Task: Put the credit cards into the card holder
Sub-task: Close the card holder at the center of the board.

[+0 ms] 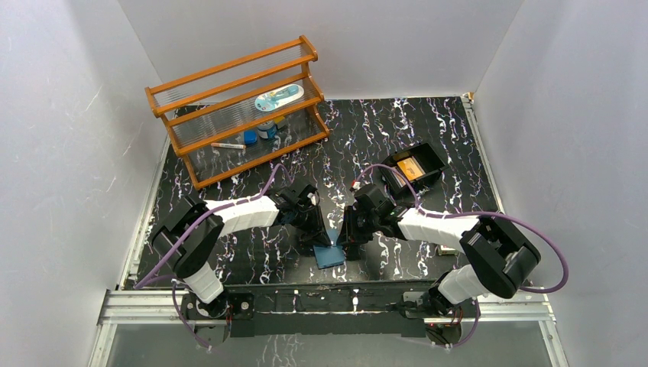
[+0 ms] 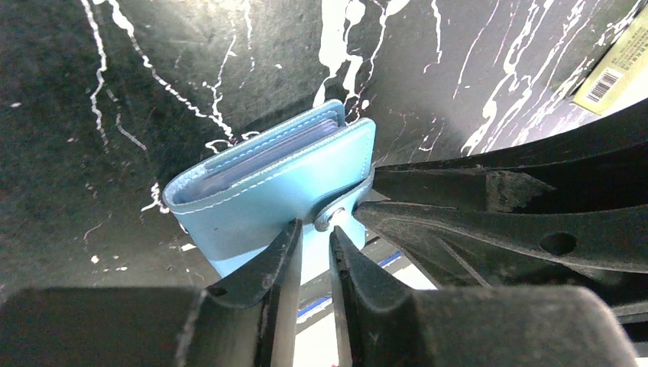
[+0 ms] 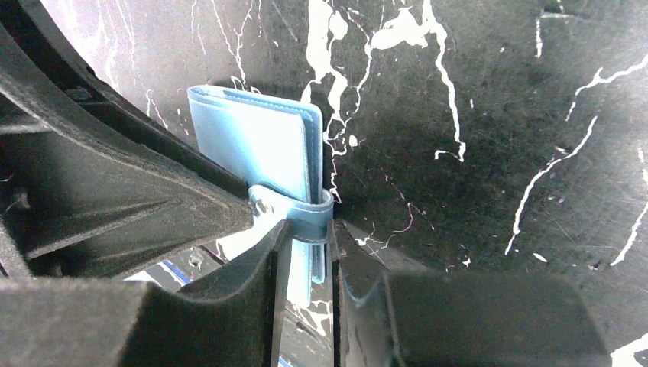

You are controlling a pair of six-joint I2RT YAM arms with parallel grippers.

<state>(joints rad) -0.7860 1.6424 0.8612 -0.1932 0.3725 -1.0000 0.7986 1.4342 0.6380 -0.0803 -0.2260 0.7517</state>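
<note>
Enclosure: plain white walls [image 1: 46, 153] at 9, 12 and 3 o'clock, evenly lit. Table [image 1: 458, 138] black with white marble veining. Wooden three-tier shelf rack [image 1: 237, 107], clear ribbed shelves, at 11 o'clock. Aluminium rail [image 1: 336, 306] along the 6 o'clock edge

Our left arm [image 1: 237, 212] and right arm [image 1: 428, 225] reach inward, wrists tipped down — fingertips almost meeting. Left gripper's fingers are parted at the card holder's snap strap; right gripper has the card holder between its fingers.

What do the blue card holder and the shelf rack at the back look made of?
The card holder: probably leather or faux leather, smooth matte blue, stitched edges, metal snap. The rack: likely a wood frame with glossy orange-brown varnish; clear ribbed shelves, glass or plastic.
</note>
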